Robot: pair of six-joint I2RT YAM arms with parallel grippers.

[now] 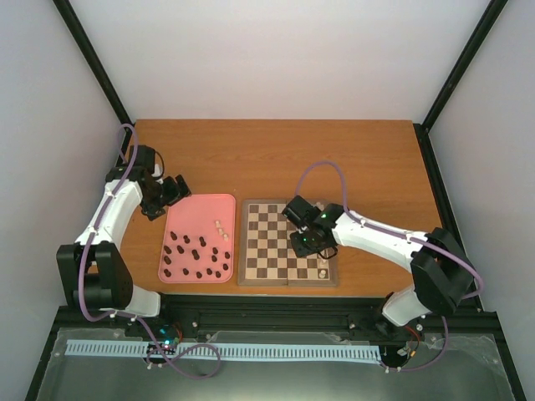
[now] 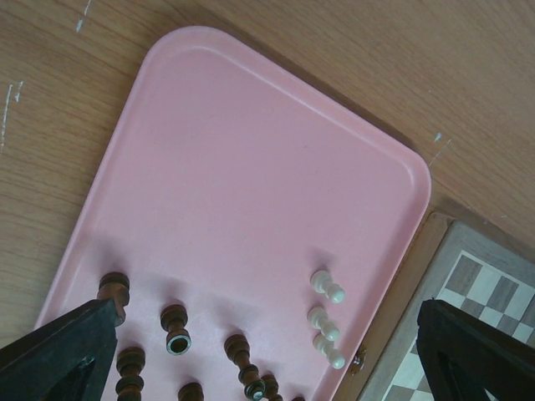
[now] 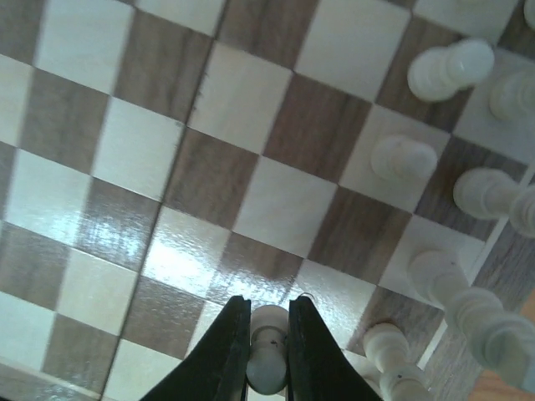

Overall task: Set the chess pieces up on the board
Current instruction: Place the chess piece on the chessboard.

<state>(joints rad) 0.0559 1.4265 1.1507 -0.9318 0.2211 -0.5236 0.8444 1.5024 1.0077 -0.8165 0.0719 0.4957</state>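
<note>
Snugly between the right fingers point(image 3: 224, 355), a cream-white piece point(image 3: 269, 357); board point(image 3: 251, 109) beneath

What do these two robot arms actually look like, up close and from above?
Both the left arm and the right arm have smooth white tube-like segments joined by chunky black joints. A lilac cable loops along each. The ends carry two black, tapering fingers, and a small green light glows near the right wrist.
</note>
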